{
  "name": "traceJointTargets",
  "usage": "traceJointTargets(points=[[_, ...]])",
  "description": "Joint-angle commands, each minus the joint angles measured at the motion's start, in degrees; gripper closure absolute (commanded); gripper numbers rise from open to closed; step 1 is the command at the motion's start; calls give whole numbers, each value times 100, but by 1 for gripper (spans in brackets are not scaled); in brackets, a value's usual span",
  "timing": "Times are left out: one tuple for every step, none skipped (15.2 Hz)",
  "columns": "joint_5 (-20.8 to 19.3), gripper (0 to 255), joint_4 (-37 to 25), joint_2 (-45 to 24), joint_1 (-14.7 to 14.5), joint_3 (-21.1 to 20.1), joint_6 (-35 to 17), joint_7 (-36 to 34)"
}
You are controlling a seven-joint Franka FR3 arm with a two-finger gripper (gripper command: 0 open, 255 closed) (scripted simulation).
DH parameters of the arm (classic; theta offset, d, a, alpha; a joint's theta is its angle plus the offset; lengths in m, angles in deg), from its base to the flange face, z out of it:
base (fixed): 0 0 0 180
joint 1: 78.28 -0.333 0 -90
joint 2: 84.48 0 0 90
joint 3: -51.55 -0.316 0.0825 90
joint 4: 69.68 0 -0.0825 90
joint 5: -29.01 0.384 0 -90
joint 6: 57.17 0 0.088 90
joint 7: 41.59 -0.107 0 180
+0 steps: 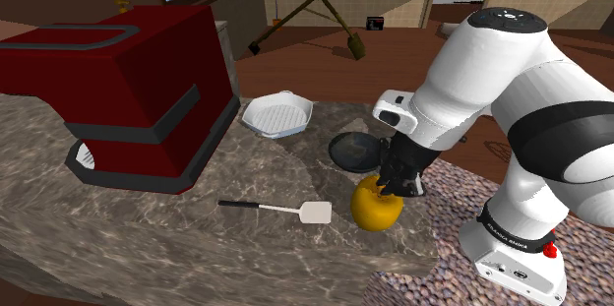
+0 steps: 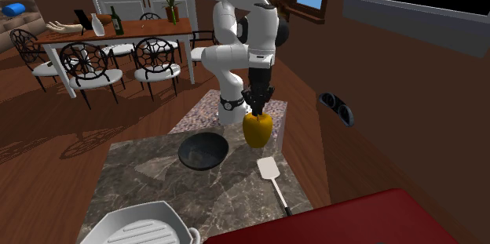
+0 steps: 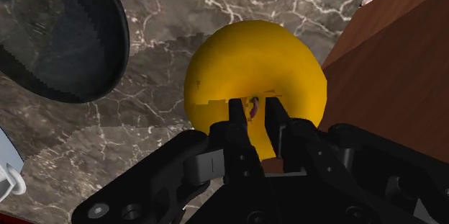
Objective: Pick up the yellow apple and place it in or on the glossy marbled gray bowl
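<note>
Shoulder view: the black gripper bears down on the crown of the yellow apple, which sits near the edge of a marbled stone counter. The dark glossy bowl is just beside the apple at eleven o'clock and a white spatula lies at nine o'clock. Seen from the wrist view, the jaws stand narrow, pinching the fruit at its stem hollow, fingertips pressed in on either side of the stem. From the second exterior view the bowl lies at eight o'clock of the apple; whether the fruit rests on the counter or hangs clear of it cannot be told. The apple looks firm, smooth and rounded, of modest weight, and likely slippery under hard pads. A grip so near the top seems liable to let it swing or slip, so a hold across its widest girth would probably be safer. The bowl appears shallow, so a gentle release seems wise.
</note>
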Motion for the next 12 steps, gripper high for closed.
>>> traceJointTargets(points=[[0,255,0,0,0,0,0,0],[0,255,0,0,0,0,0,0],[0,255,0,0,0,0,0,0],[0,255,0,0,0,0,0,0],[0,255,0,0,0,0,0,0],[0,255,0,-1,0,0,0,0],[0,255,1,0,0,0,-1,0],[-13,255,-60,41,6,17,99,9],[-25,255,-123,75,13,34,195,18],[-38,255,-186,108,20,51,290,27],[-51,255,-251,138,27,68,384,35],[-64,255,-316,166,35,84,476,43]])
